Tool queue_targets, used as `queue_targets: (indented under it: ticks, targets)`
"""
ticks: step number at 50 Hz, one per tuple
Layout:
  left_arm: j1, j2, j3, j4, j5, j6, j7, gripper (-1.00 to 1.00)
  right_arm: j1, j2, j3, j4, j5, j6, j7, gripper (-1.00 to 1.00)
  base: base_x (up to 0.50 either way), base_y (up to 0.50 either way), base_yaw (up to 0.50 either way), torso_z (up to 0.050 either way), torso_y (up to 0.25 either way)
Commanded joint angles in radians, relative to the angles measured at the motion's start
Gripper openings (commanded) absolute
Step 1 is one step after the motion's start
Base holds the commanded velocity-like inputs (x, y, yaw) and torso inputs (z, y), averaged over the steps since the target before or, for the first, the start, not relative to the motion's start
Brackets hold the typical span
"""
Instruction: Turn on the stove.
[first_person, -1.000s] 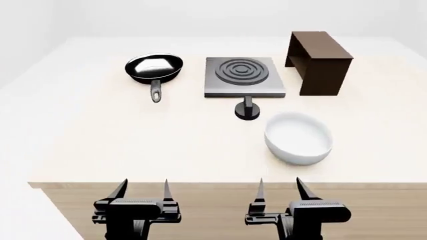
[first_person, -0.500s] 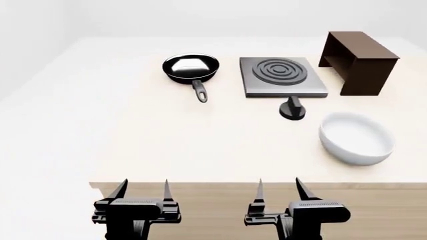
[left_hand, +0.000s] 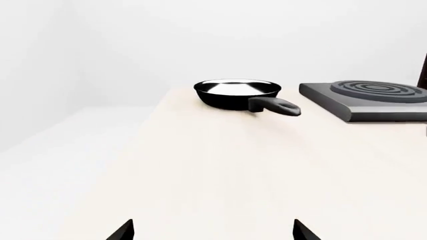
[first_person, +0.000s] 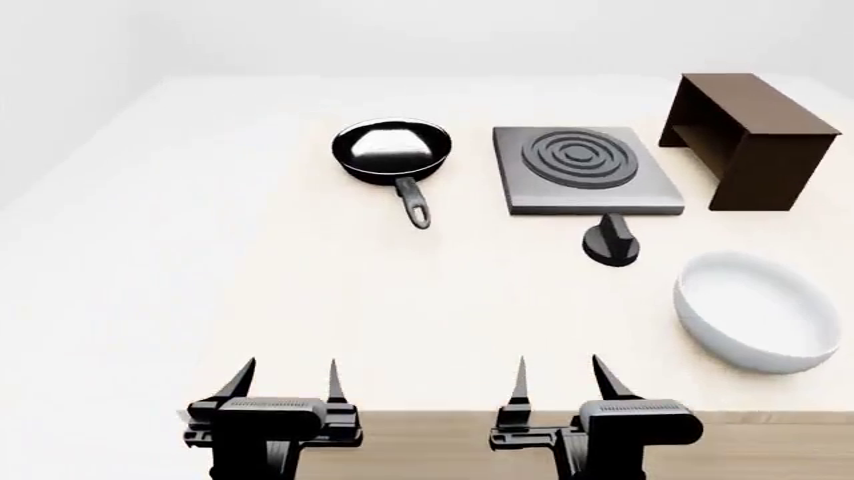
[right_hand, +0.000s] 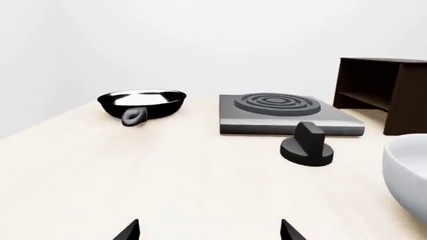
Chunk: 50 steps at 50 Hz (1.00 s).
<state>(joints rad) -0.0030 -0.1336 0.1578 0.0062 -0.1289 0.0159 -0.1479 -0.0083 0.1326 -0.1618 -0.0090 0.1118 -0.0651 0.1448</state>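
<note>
1 stove (first_person: 583, 168), 1 knob (first_person: 613, 241), 1 pan (first_person: 392, 150), 1 bowl (first_person: 761, 310), 1 shelf (first_person: 750, 124), 2 grippers.

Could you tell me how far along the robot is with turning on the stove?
Nothing on the stove itself looks done yet: the knob in front of the hotplate is untouched. For now, the left gripper and right gripper hang open at the table's near edge, holding nothing. Left to do: reach the knob, probably with the right gripper, which is nearer, then grip its bar handle and turn it.
</note>
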Motion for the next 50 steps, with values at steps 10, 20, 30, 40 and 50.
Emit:
queue_targets:
  ticks: [10,20,30,40,50]
  targets:
    - [-0.002,-0.014,0.017,0.002,-0.013,0.002,-0.014,1.00,0.002,0.014,-0.017,0.000,0.014,-0.002,0.015,1.00,0.50,0.00,0.00,0.000,0.000]
    - [-0.002,-0.019,0.024,0.001,-0.018,0.006,-0.022,1.00,0.000,0.021,-0.023,-0.007,0.018,-0.004,0.024,1.00,0.50,0.00,0.00,0.000,0.000]
    - [-0.004,-0.025,0.031,0.000,-0.022,0.007,-0.028,1.00,0.003,0.025,-0.028,-0.006,0.023,-0.003,0.034,1.00,0.49,0.00,0.00,0.000,0.000]
    - [-0.008,-0.028,0.038,-0.009,-0.027,0.011,-0.033,1.00,0.006,0.031,-0.031,-0.016,0.043,0.004,0.032,1.00,0.12,0.00,0.00,0.000,0.000]
    - [-0.013,-0.034,0.043,-0.008,-0.040,0.004,-0.034,1.00,0.089,0.058,0.031,0.020,0.124,0.084,0.033,1.00,0.00,0.00,0.00,0.000,0.000]
